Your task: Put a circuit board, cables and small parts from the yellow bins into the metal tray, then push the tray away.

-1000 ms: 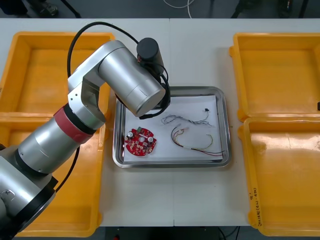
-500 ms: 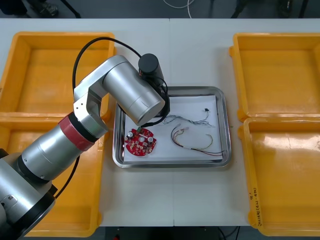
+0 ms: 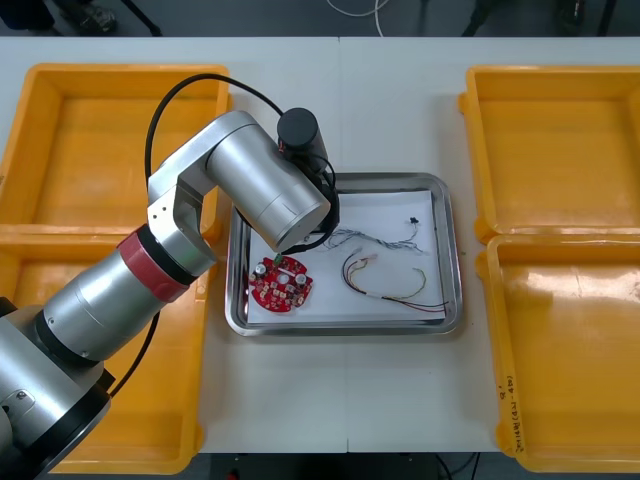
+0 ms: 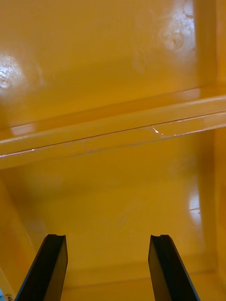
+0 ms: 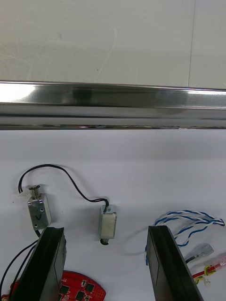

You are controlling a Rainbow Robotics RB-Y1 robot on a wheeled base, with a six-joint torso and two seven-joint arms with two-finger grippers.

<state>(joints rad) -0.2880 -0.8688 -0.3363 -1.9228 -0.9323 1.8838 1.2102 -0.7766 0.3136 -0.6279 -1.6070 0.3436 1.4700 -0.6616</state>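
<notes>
the left gripper [image 5: 106, 235] hangs low over the metal tray [image 5: 113, 101], in its far left part, with both black fingers spread and nothing pinched between them. two small metal parts [image 5: 108, 223] lie on the tray's white lining: one between the fingertips, the other just ahead of one finger, and a thin black cable [image 5: 70, 181] loops from one part to the other. the round red circuit board [image 5: 70, 289] lies by the base of that same finger. the blue and white cable [image 5: 188, 223] and the red and yellow cable [image 5: 209, 268] lie beside the other finger. in the front view the left arm [image 3: 270, 190] covers the tray's far left corner, the circuit board lies in the near left part, and the cables trail across the middle. the tray sits on the table [image 3: 390, 110] between the bins. the right gripper [image 4: 108, 240] hangs over a yellow bin [image 4: 113, 70], fingers wide apart, gripping nothing
</notes>
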